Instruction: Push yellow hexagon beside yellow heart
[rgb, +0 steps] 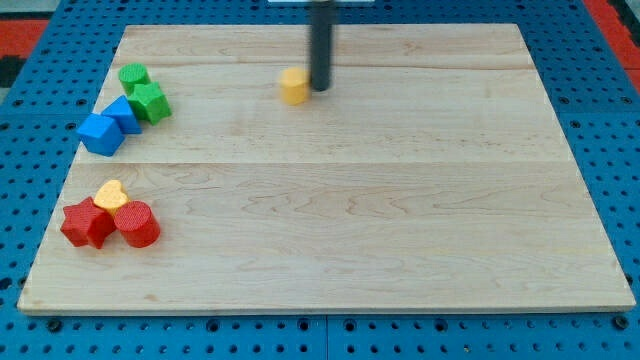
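The yellow hexagon (294, 86) sits near the view's top, left of centre. My tip (320, 88) stands just to its right, close to or touching it. The yellow heart (110, 194) lies at the view's lower left, resting against a red star-shaped block (86, 223) and a red cylinder (137, 224). The hexagon is far from the heart, up and to the right of it.
At the view's upper left, a green cylinder (133, 75), a green star-shaped block (150, 101) and two blue blocks (123, 114) (99, 133) cluster together. The wooden board (400, 220) lies on a blue pegboard (30, 60).
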